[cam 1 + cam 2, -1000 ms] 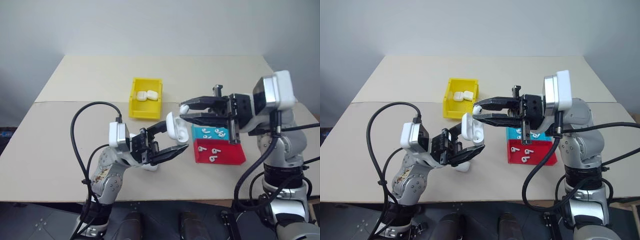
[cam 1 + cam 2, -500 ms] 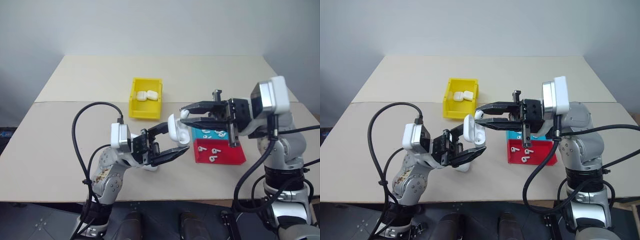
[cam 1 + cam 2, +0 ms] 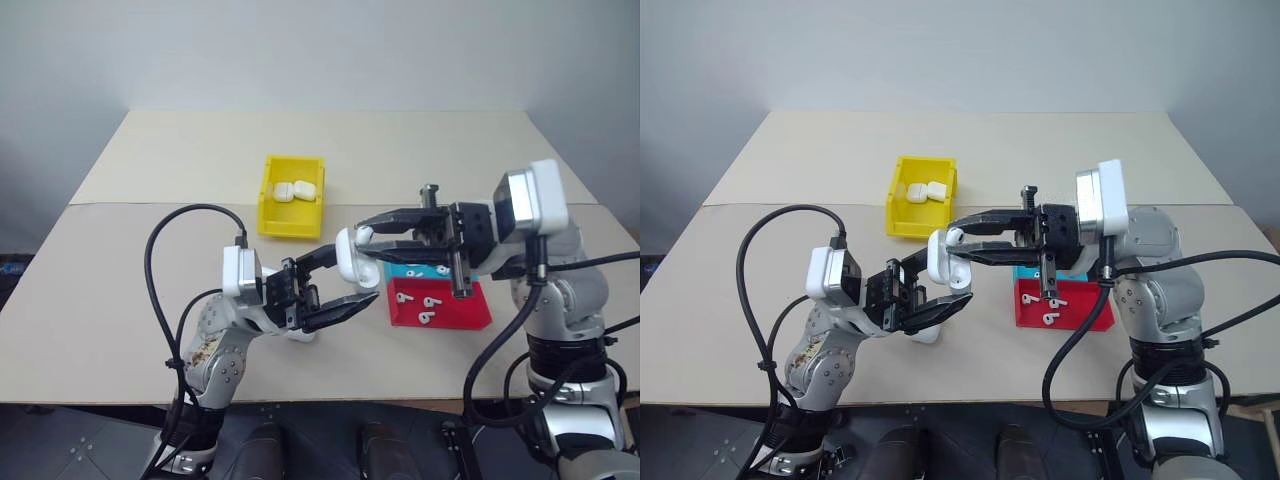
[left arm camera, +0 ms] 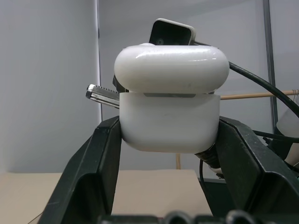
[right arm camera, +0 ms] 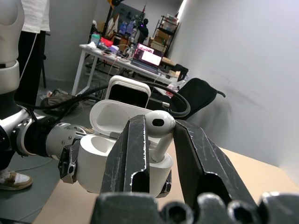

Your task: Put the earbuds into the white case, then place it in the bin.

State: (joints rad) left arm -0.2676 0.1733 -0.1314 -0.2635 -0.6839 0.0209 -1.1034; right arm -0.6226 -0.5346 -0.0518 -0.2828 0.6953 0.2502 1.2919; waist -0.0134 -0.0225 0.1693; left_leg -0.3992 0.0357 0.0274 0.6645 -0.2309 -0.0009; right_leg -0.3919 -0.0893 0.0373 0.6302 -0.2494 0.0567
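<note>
The right pincer [image 5: 156,140] is clamping one of the earbuds [image 5: 159,128] by its rounded head between its two black fingers, with the stem pointing down below them, and is holding it right over the open mouth of the white case [image 3: 352,262]. That case is sitting clear of the surface, pinched across its lower body by the left pincer [image 4: 170,140], whose fingers are pressing on the two side walls while the hinged lid is tilting back above them. Further out, on the robot's right, a shallow red tray [image 3: 470,315] is lying with loose earbuds in it, and a blue tray [image 3: 395,268], just behind and touching it, is carrying a few more. Beyond the two arms, the yellow bin [image 3: 290,215] is resting on the pale surface [image 3: 150,170] with two closed white cases already inside. Judging by the gloss, both the bud and the case are hard, light and slippery, so a grip on the flat side walls of the case looks safest, well below the lid seam, and the bud seems best held by its head so that the stem is free to drop into its socket. The hinge is probably the weak part; squeezing the lid or twisting it could strain it, and a light bud could easily skid out of smooth fingers. No brand, label or readable writing is showing on the case, the buds, the trays or the bin.
</note>
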